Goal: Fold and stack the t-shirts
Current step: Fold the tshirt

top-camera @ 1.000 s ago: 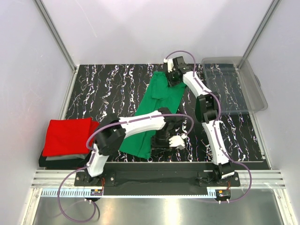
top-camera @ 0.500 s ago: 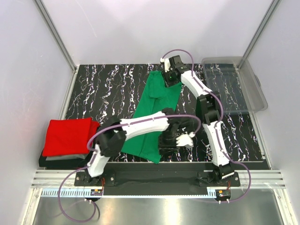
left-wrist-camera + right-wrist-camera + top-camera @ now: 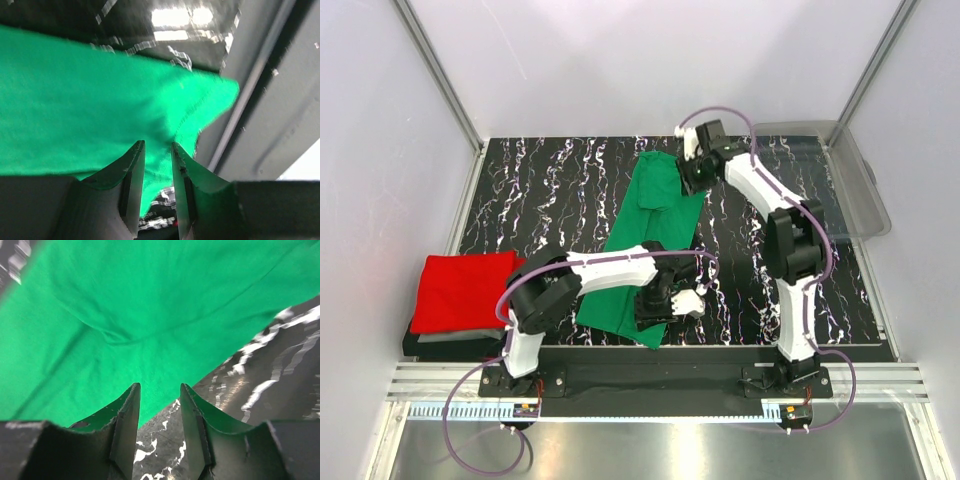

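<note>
The bright green t-shirt (image 3: 650, 225) lies spread as a long strip from the far middle of the table to its near edge. My left gripper (image 3: 655, 305) hovers over the shirt's near corner (image 3: 200, 100); its jaws (image 3: 157, 145) stand slightly apart, with cloth under them. My right gripper (image 3: 692, 175) is at the shirt's far right edge (image 3: 150, 315); its jaws (image 3: 160, 387) are apart, with bare table between them. The folded red t-shirt (image 3: 465, 290) lies on the folded grey one (image 3: 460, 338) at the near left.
A clear plastic bin (image 3: 830, 185) stands at the far right. The table is black with white marbling (image 3: 550, 190). White walls and metal posts close it in. A metal rail (image 3: 650, 380) runs along the near edge by the arm bases.
My left gripper first swung right, dragging the shirt's near corner with it, then came back left over the cloth. My right gripper rose at the far edge.
</note>
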Robot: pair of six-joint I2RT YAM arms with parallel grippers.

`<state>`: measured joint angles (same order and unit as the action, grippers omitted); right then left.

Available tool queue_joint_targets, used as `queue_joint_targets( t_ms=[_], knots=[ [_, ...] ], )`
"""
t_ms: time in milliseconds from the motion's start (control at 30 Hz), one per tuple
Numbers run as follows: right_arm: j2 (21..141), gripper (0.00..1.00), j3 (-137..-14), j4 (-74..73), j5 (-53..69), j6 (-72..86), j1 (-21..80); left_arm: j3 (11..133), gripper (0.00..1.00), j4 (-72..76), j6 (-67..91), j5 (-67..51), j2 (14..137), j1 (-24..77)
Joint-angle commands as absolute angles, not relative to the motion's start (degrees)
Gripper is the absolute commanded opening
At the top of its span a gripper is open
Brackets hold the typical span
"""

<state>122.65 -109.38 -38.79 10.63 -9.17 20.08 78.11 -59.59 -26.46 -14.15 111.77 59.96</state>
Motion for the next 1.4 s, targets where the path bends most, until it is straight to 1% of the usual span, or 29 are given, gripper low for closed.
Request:
queue_joint_targets(
  t_ms=[0,233,400,533,633,800,967,1000,1067,1100,1133,1167,1200,1233,1267,1300,1333,1367],
  knots=[
    [126.47,0.44,-107.75,-39.81,12.57,-8.88,20.04,77.34,0.31,-55.11,-26.02,-14.85,113.46,60.12],
    [133.14,0.44,-113.46,-41.04,12.3,-9.41,20.04,78.57,0.31,-54.32,-25.75,-16.87,117.76,60.21],
    [140.09,0.44,-120.65,-41.92,11.52,-9.75,19.95,84.01,0.31,-54.58,-25.93,-17.75,122.86,60.29],
    [145.88,0.44,-126.9,-42.54,10.02,-10.55,19.86,91.99,0.31,-56.07,-26.37,-18.19,128.39,60.38],
    [148.26,0.44,-130.86,-42.8,9.49,-11.34,19.86,97.27,0.32,-57.74,-26.63,-18.63,131.03,60.38],
    [150.29,0.45,-135.34,-42.63,8.96,-12.57,19.77,101.95,0.34,-58.97,-26.54,-18.72,133.24,60.64],
    [150.12,0.45,-136.41,-42.36,8.7,-12.74,19.51,105.38,0.34,-59.85,-26.19,-16.88,133.86,60.56],
    [149.16,0.44,-136.15,-42.36,8.44,-12.74,19.6,105.38,0.33,-60.46,-25.76,-16.35,133.07,60.47],
    [143.02,0.45,-134.83,-42.1,6.77,-12.92,19.51,102.58,0.34,-60.64,-25.05,-15.56,126.42,60.12],
    [140.13,0.46,-132.65,-42.1,6.07,-13.01,19.42,101.0,0.37,-60.64,-25.05,-15.47,122.82,60.03],
    [133.49,0.46,-131.15,-41.93,5.28,-12.75,19.34,98.46,0.46,-60.56,-24.87,-14.34,114.95,60.03],
    [129.68,0.47,-129.39,-41.66,5.36,-12.31,19.25,97.39,0.52,-60.56,-24.53,-13.54,110.96,59.94],
    [125.81,0.48,-124.5,-41.49,5.62,-11.0,19.07,96.51,0.54,-60.56,-24.35,-12.84,107.18,59.94],
    [118.11,0.49,-121.41,-41.22,6.32,-9.94,18.99,95.29,0.56,-60.56,-23.91,-11.7,100.79,59.77],
    [114.21,0.51,-117.9,-40.79,7.02,-8.1,18.98,94.84,0.56,-60.47,-21.99,-11.6,98.03,58.98],
    [110.52,0.6,-110.38,-40.78,7.9,-3.3,18.98,94.4,0.59,-60.03,-20.32,-11.34,95.65,58.54],
    [103.95,0.65,-106.47,-40.78,10.96,-0.38,18.98,93.44,0.63,-59.51,-18.13,-9.25,91.8,57.93],
    [100.84,0.67,-102.61,-41.13,12.73,2.87,18.98,92.56,0.65,-58.72,-12.19,-8.1,90.19,56.44]
  ],
)
